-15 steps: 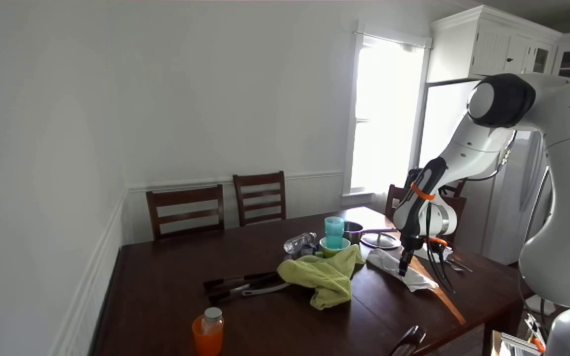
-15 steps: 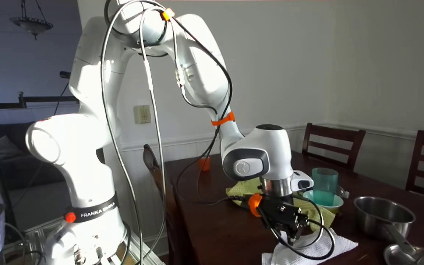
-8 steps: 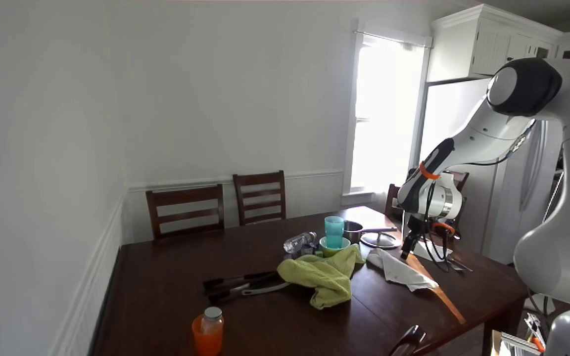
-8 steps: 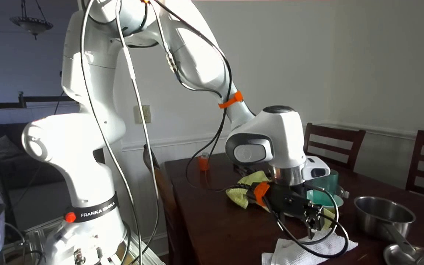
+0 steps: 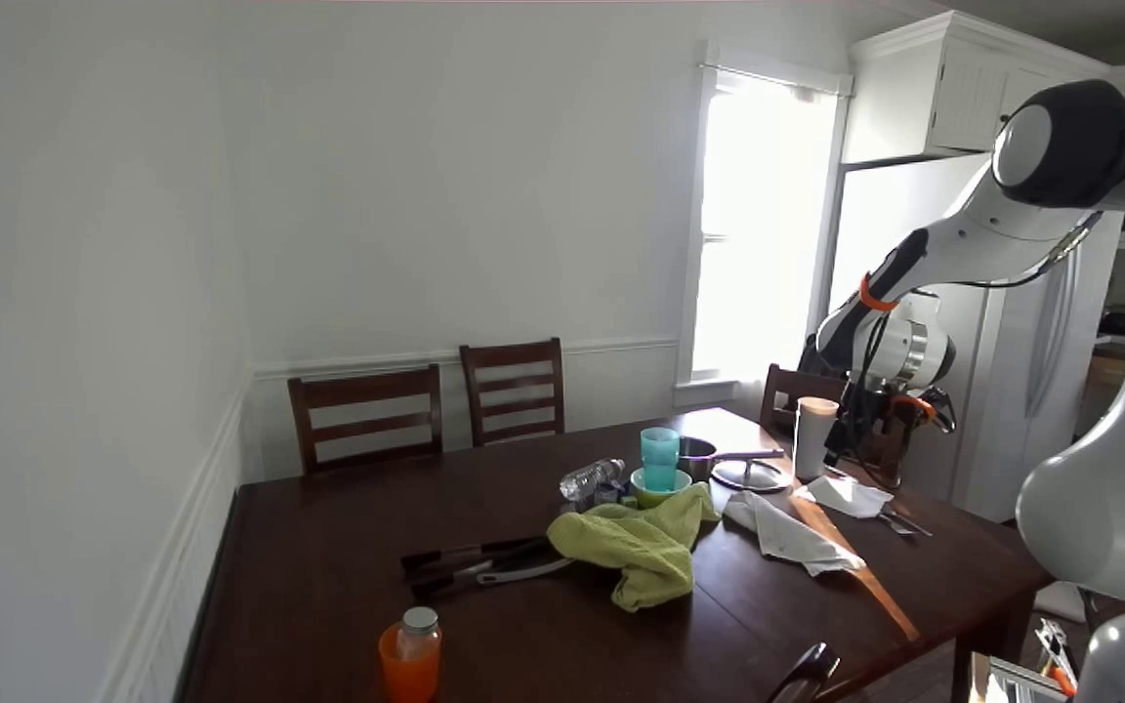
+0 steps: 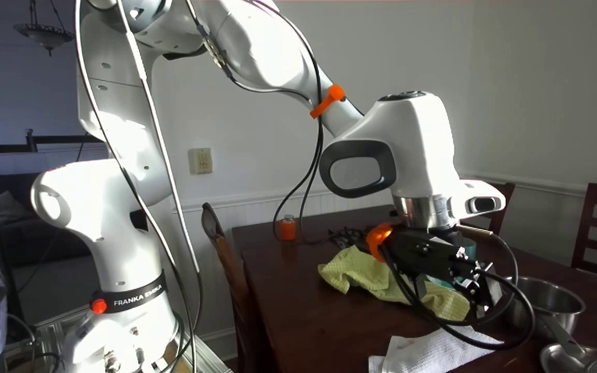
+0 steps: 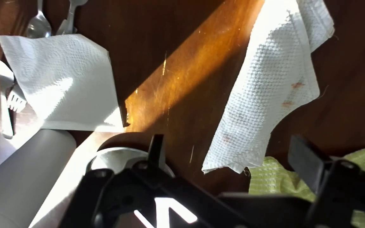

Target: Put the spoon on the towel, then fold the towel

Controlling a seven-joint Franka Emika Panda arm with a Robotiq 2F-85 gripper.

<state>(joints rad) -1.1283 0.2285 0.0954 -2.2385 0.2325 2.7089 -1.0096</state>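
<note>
Away from the white towel (image 7: pixel 265 91) and higher, the gripper (image 7: pixel 228 146) has come with the arm (image 6: pixel 272 52) since a moment ago, uncovering an upright pale cylinder (image 5: pixel 813 441) in an exterior view. Both the white towel and the green towel (image 5: pixel 626 547) lie where they did on the table (image 5: pixel 328 532). In the wrist view the fingers (image 7: pixel 304 163) stand wide apart with nothing held between them. The spoon (image 7: pixel 39 28) rests on the table, its head at the edge of a paper napkin (image 7: pixel 74 79), well apart from the white towel; a fork (image 7: pixel 16 99) shows beside another edge of that napkin. The white towel lies folded long and narrow, marked with reddish stains, one end just beside the green towel; I cannot tell whether they touch. In an exterior view a turquoise cup (image 5: pixel 660 457) stands in a bowl (image 5: pixel 658 499), with a clear bottle (image 5: pixel 587 480) on its side next to it and a lid (image 5: pixel 750 476) near a pot (image 5: pixel 696 461)
</note>
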